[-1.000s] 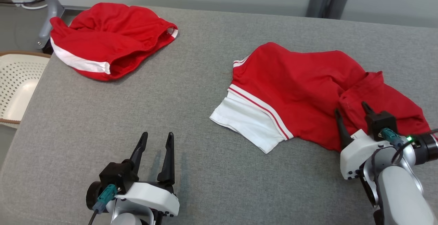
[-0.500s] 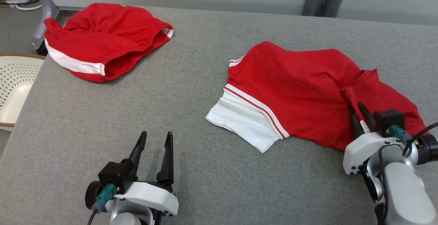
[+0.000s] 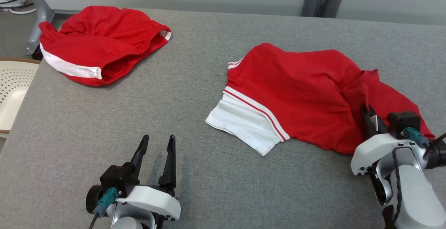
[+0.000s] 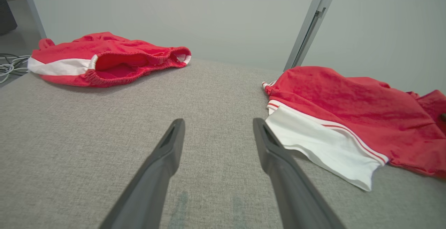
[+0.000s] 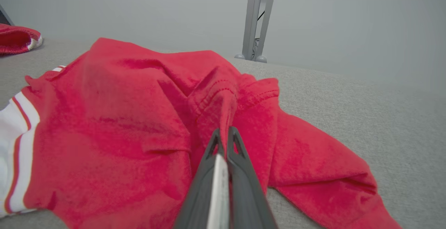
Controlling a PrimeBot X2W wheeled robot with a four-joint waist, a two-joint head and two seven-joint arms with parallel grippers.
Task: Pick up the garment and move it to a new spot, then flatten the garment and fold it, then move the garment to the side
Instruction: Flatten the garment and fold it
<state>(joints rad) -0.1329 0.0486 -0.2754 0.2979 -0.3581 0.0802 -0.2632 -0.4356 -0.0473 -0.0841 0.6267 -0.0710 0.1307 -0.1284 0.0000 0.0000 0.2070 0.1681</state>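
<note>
Garment (image 3: 299,93) red, white-hemmed; right gripper (image 3: 367,109) clenched on fold; white tag (image 5: 217,187) unreadable; left gripper (image 3: 155,145) spread

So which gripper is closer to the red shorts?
Left. The left gripper hovers open, nearer the robot than the red shorts; the right gripper pinches the red T-shirt across the table.

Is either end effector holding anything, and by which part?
Right end effector pinches a stitched-edge fold of the nearer red garment; left end effector holds nothing.

Grey table (image 3: 195,117) bears a red-and-white garment (image 3: 299,89) and red shorts (image 3: 101,44).
</note>
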